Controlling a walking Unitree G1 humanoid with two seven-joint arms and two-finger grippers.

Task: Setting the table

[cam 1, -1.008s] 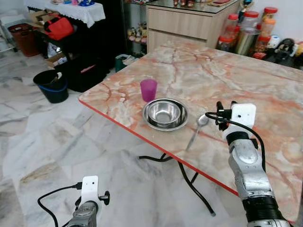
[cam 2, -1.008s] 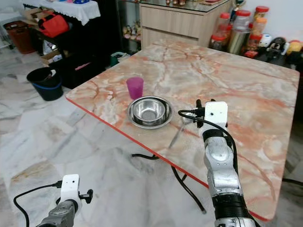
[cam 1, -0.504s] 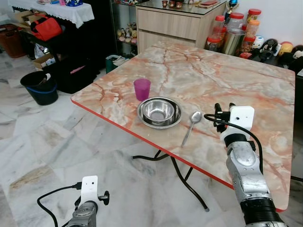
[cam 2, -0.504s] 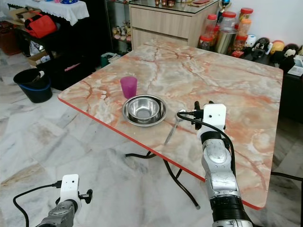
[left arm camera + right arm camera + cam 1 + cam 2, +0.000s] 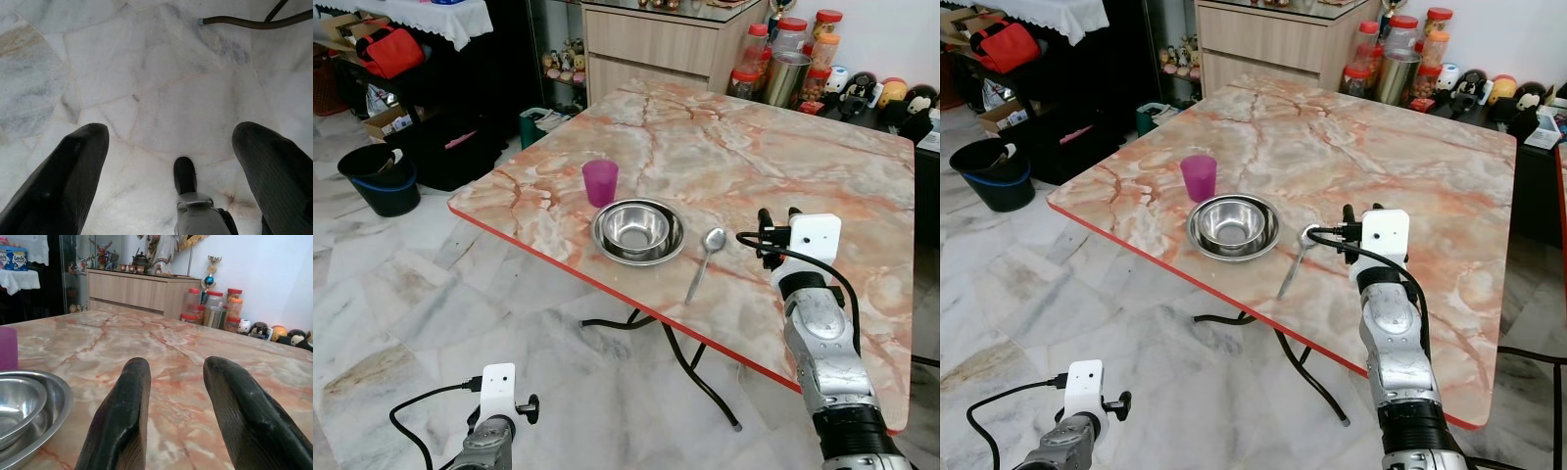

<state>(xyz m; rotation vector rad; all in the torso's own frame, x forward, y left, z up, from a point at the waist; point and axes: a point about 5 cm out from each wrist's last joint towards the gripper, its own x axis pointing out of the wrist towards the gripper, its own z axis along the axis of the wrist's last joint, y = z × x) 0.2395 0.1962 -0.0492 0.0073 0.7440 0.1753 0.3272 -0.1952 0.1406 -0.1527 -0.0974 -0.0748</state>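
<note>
While my right gripper (image 5: 176, 416) hovers just above the table (image 5: 822, 147) with fingers parted and empty, the spoon (image 5: 703, 258) lies beside the steel bowl (image 5: 638, 231), the purple cup (image 5: 600, 182) behind it. My left gripper (image 5: 171, 171) hangs open over the floor. Any sideways sweep of my right arm risks knocking the spoon, lying near the red edge, off the table.

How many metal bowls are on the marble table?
2. A small steel bowl sits nested inside a wider steel bowl, near the table's front edge, between the purple cup and the spoon.
</note>
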